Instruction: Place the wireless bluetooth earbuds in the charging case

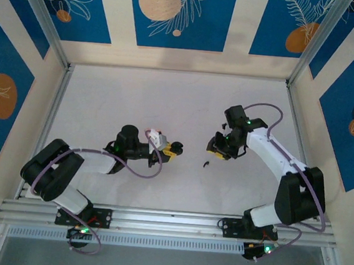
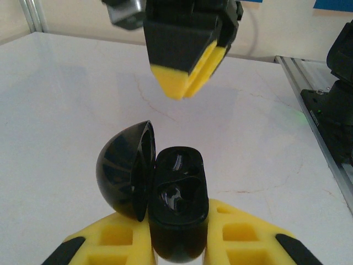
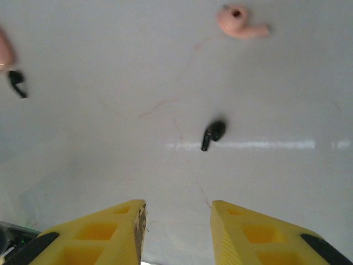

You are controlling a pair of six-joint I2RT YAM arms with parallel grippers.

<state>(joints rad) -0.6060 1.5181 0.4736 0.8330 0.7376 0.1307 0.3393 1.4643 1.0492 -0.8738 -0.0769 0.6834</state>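
— When looked at from above, what does each arm have?
— Top view: the left gripper (image 1: 173, 148), at 9 o'clock of centre, is clamped on a small dark charging case (image 1: 179, 147). The right gripper (image 1: 215, 150) faces it from 3 o'clock. A tiny dark earbud (image 1: 206, 164) lies on the white table (image 1: 167, 100) between them, toward 6 o'clock.
— And the left wrist view?
— The left gripper (image 2: 179, 245) pinches the charging case (image 2: 176, 204) at 6 o'clock. The case is glossy black plastic, its domed lid swung open toward 9 o'clock, and both smooth wells are empty. The right gripper (image 2: 187, 77) hangs at 12 o'clock with blunt yellow wedge tips.
— The right wrist view?
— The right gripper (image 3: 177, 215) has its fingers apart with nothing between them. The dark earbud (image 3: 212, 133), a bean with a short stem, lies near centre. A pale pink earbud (image 3: 241, 22), rounded with a stub, sits at 1 o'clock.
— Which step is this?
— Likely the first pick-up, with the case held ready. The next move calls for lowering over the dark earbud and pinching finely, since something so small and slick could skid.
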